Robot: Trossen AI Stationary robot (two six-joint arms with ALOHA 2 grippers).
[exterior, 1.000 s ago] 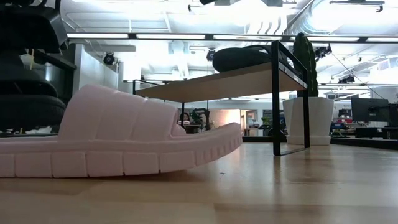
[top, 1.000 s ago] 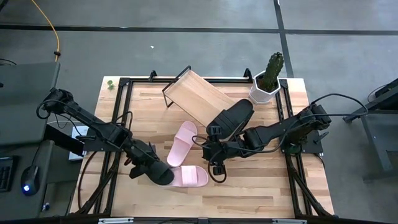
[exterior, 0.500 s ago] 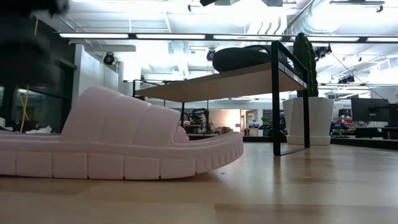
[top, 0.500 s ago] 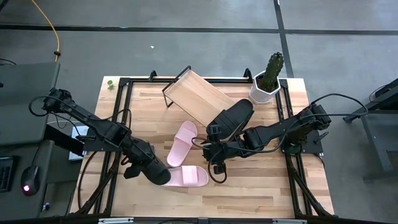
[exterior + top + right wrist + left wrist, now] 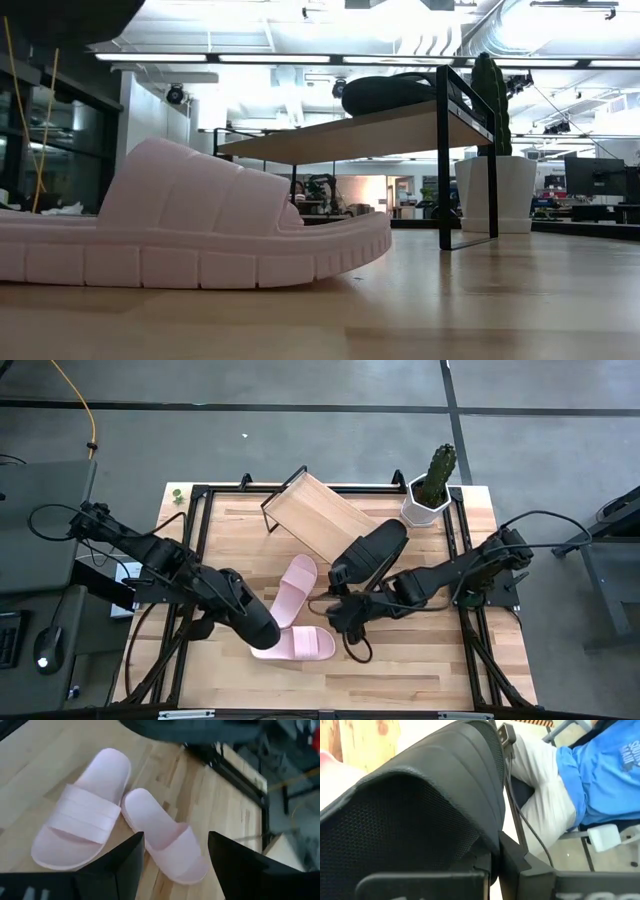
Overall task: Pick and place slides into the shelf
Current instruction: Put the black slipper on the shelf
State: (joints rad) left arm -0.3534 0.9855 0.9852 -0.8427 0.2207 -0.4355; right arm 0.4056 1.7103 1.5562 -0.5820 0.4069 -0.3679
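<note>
While your left gripper holds a black slide, your right gripper, fingers wide, hangs nearer the pink slides, long axes pointing away from it.

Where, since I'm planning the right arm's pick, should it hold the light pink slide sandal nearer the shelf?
Likely its wide strap, from above: the light pink slide sandal lies flat, sole down, so the arched strap offers the open right gripper an edge.
</note>
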